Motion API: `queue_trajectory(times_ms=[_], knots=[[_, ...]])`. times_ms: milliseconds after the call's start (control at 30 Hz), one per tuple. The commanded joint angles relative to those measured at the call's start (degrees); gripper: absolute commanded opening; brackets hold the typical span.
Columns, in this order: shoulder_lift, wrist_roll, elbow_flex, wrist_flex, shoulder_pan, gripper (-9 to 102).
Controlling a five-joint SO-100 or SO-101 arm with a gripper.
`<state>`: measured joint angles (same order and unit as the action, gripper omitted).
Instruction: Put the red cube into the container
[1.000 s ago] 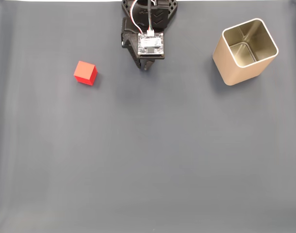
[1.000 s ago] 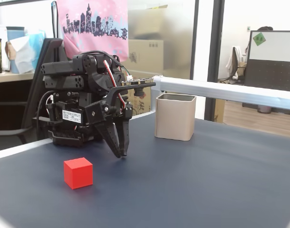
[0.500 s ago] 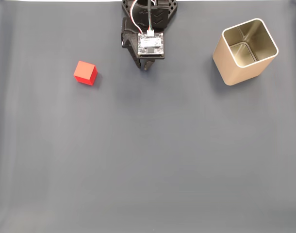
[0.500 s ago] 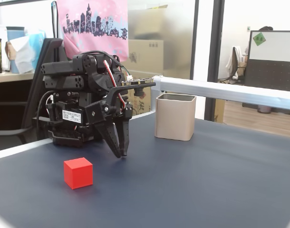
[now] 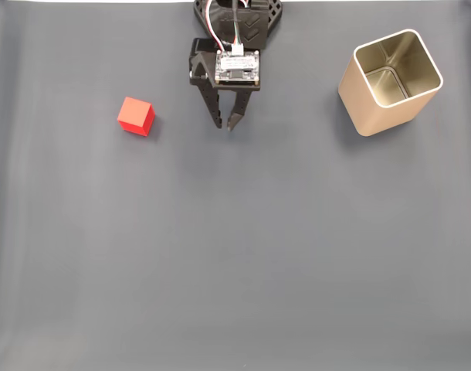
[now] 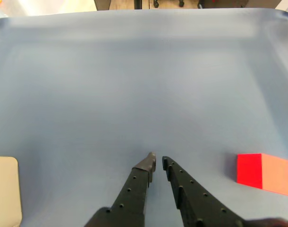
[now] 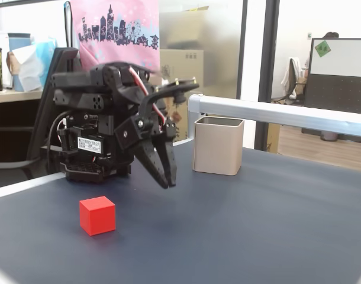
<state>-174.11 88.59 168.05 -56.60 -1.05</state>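
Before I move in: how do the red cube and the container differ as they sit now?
The red cube is small, solid and matte red; the container is much bigger, hollow, open-topped, gold brushed metal. In the top-down fixed view the cube lies left of the pincer, the container right. Both rest on the dark mat, untouched.

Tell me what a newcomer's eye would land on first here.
Probably the red cube, the one bright spot on the dark mat, lying at the left of a fixed view from above. Next, the container, standing upright and empty at the right. Between them the gripper points down from the top edge with its fingertips slightly apart, holding nothing.
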Motion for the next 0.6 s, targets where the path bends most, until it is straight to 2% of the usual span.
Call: queue_trajectory(times_ms=[0, 267, 567], knots=[[4.57, -0.62, -10.2, 0.09, -0.62, 0], [15.12, 5.54, -25.93, -9.32, -6.33, 0], [28.21, 21.18, -39.02, -14.85, -24.96, 3]])
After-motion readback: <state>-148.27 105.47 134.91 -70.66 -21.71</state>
